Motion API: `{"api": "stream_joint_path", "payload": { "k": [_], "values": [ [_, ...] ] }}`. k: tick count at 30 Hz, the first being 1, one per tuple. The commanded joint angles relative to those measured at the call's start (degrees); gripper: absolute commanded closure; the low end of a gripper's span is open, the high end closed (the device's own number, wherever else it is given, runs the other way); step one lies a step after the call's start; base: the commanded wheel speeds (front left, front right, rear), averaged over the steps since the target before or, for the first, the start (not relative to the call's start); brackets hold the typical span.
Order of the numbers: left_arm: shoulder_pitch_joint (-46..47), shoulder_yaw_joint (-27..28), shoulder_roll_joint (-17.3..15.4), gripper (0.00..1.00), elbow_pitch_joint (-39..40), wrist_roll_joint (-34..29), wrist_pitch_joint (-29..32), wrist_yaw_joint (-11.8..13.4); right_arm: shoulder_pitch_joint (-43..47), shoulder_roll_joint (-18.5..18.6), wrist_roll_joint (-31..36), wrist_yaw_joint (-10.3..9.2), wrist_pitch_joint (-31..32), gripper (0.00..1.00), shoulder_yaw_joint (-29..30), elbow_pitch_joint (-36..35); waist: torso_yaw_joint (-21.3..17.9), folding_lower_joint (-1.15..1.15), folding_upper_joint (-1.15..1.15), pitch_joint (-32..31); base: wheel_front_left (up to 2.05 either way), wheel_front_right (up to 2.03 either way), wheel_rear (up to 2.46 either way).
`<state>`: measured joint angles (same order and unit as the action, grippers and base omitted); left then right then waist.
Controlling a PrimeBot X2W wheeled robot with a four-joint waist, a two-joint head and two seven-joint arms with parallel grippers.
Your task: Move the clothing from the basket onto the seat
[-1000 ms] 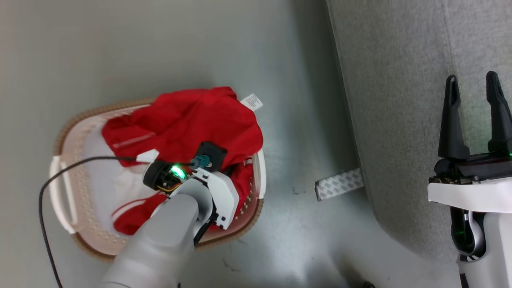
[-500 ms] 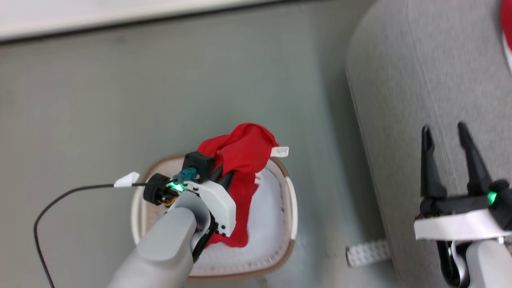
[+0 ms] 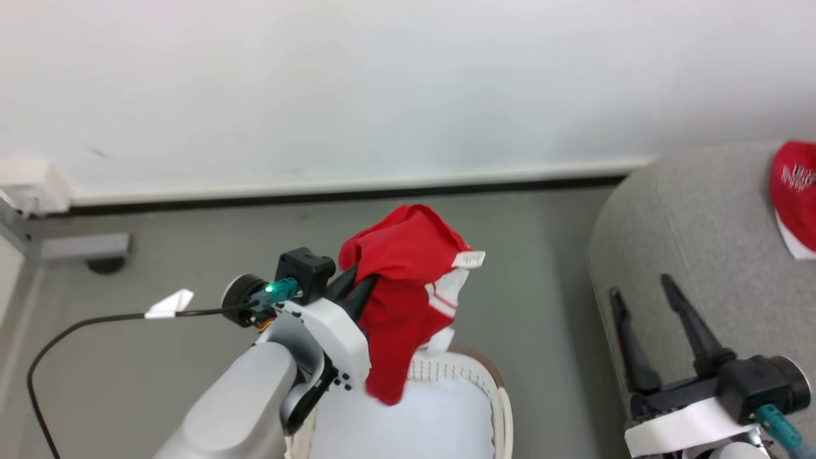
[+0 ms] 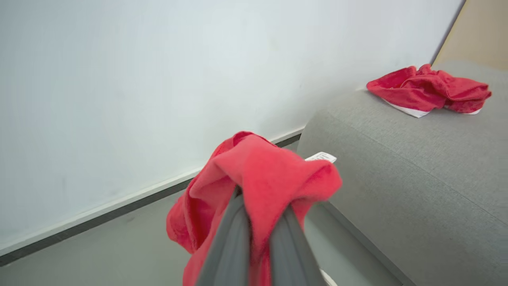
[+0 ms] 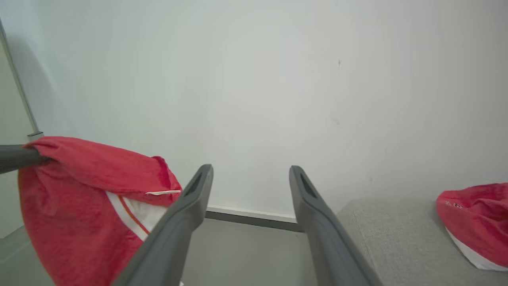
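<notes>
The left hand [image 3: 360, 284] is clenched on a soft red garment [image 3: 408, 274]. The fabric bunches over its dark fingers and hangs limp, long axis vertical, with the white-striped edge and label toward the seat [image 3: 688, 217]. The perforated cream basket [image 3: 491, 382] sits below. The right hand [image 3: 641, 285] stands spread and empty by the rounded grey woven seat, where another crumpled red garment [image 3: 794, 191] lies.

The pale grey left arm [image 3: 248, 395] reaches up and forward, left jaws pinched shut on a bright red fabric garment [image 3: 408, 287]; right jaws stand spread wide, empty.
</notes>
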<state>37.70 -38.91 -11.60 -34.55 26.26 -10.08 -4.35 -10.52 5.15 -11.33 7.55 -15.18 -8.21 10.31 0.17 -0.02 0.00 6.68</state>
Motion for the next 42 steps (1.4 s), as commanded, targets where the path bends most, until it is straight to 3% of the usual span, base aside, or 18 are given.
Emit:
{"api": "stream_joint_path", "payload": {
  "k": [1, 8, 16, 22, 28, 29, 30, 31, 34, 35, 36, 42],
  "values": [
    [-1.51, 0.22, -1.14, 1.0, 2.44, 0.45, 1.09, 0.47, 0.51, 1.24, 0.68, -0.12, 0.04, 0.0, -1.17, -0.78, 1.23, 0.02, 0.0, -3.25, 0.0, 0.0, 0.0],
    [-6.98, -0.09, -6.55, 1.0, 19.53, 1.13, 9.13, 3.61, -1.13, 8.56, -0.07, -0.12, 0.09, 0.0, -14.31, -4.97, 0.61, 0.02, 0.0, -5.77, 0.0, 0.0, 0.0],
    [-11.14, -1.71, -8.34, 1.0, 31.24, 1.5, 14.45, 5.92, -8.59, 14.91, -3.27, -0.13, 4.23, 0.0, -29.3, -7.65, 0.52, 0.02, 0.0, -6.09, 0.0, 0.0, 0.0],
    [-11.17, -4.62, -6.86, 1.0, 35.32, 0.93, 16.3, 5.07, -15.16, 14.8, -3.79, -0.12, 6.9, 0.0, -36.55, -1.89, 0.95, 0.02, 0.0, -5.68, 0.0, 0.0, 0.0],
    [-10.71, -7.03, -5.21, 1.0, 37.32, 1.71, 17.43, 3.82, -18.97, 11.72, -4.17, -0.12, 6.53, 0.0, -40.24, 6.4, 1.36, 0.02, 0.0, -5.73, 0.0, 0.0, 0.0],
    [-10.62, -7.17, -4.93, 1.0, 37.41, 1.8, 17.44, 3.73, -19.64, 11.04, -4.94, -0.12, 6.14, 0.25, -40.8, 7.85, 1.47, 0.02, 0.0, -5.71, 0.0, 0.0, 0.0],
    [-10.42, -7.31, -4.78, 1.0, 37.45, 1.72, 17.36, 3.71, -20.17, 10.57, -6.31, -0.12, 6.27, 0.9, -41.47, 9.31, 1.67, 0.02, 0.0, -5.6, 0.0, 0.0, 0.0],
    [-10.2, -7.21, -4.67, 1.0, 37.28, 1.48, 16.98, 3.99, -20.29, 10.31, -8.49, -0.13, 6.42, 1.0, -41.81, 10.52, 1.88, 0.02, 0.0, -5.45, 0.0, 0.0, 0.0],
    [-10.29, -6.64, -4.74, 0.98, 36.52, 0.91, 15.89, 4.84, -21.54, 9.28, -11.26, -0.13, 4.05, 1.0, -38.77, 13.24, 2.02, 0.02, 0.0, -4.89, 0.0, 0.0, 0.0],
    [-10.39, -6.51, -5.0, 0.65, 36.24, 0.53, 15.3, 4.96, -21.38, 8.82, -11.89, -0.13, 3.5, 1.0, -37.84, 14.0, 2.04, 0.02, 0.0, -4.73, 0.0, 0.0, 0.0],
    [-10.56, -6.34, -5.27, 0.0, 35.95, 0.36, 14.85, 5.23, -21.57, 8.67, -12.12, -0.13, 2.99, 1.0, -36.74, 14.7, 2.05, 0.02, 0.0, -4.49, 0.0, 0.0, 0.0],
    [-12.43, -6.25, -5.91, 0.0, 33.77, -0.75, 11.25, 5.98, -22.46, 8.87, -13.48, -0.16, 1.0, 1.0, -30.85, 16.75, 1.54, 0.02, 0.0, -3.71, 0.0, 0.0, 0.0]
  ]
}}
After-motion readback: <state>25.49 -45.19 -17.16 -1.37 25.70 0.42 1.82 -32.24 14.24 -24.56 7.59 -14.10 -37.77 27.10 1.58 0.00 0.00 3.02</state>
